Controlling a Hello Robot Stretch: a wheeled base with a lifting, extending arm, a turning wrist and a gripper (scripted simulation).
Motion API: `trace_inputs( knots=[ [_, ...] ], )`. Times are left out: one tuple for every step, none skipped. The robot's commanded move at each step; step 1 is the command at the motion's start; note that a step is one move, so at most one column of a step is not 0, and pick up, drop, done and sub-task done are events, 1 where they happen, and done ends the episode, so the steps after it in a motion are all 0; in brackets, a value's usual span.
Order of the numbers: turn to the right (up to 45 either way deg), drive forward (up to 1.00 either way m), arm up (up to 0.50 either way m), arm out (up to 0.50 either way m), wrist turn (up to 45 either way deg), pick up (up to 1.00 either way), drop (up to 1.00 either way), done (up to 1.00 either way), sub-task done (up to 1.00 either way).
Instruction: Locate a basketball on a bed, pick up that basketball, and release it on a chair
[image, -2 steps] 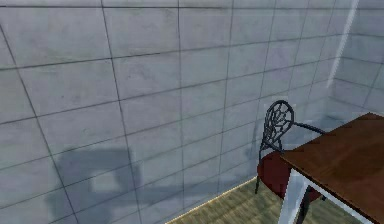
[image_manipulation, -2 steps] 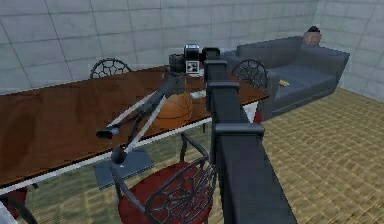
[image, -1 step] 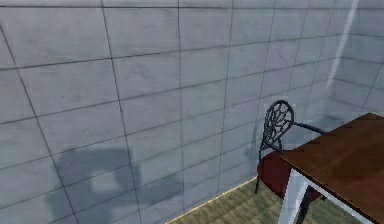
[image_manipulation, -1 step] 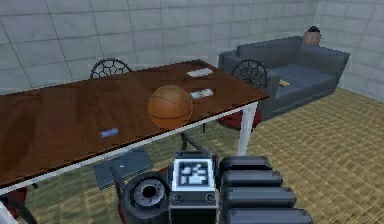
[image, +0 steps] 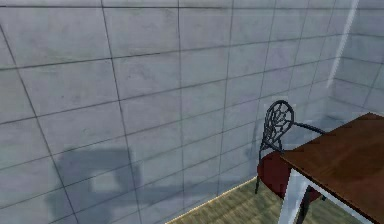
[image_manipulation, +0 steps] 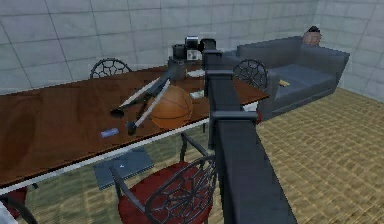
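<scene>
The jaws' setting is something I cannot tell from my screens, nor whether the gripper (image_manipulation: 129, 115) holds anything. The basketball (image_manipulation: 172, 106) shows just right of the fingers (image_manipulation: 143, 91) in the arm side view, with the brown table (image_manipulation: 50, 120) behind both. A small blue thing (image_manipulation: 108, 132) lies on the tabletop just below and left of the fingertips. Below the gripper in that view stands a red-seated chair (image_manipulation: 165, 195); well off to its right is a grey sofa (image_manipulation: 290, 65). Ahead I see another chair (image: 278, 135) beside a table corner (image: 345, 150), against a tiled wall (image: 120, 90).
</scene>
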Motion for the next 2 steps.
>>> trace_inputs(
  knots=[
    [0.0,0.0,0.0,0.0,45.0,0.0,0.0,0.0,0.0],
    [0.0,0.0,0.0,0.0,45.0,0.0,0.0,0.0,0.0]
  ],
)
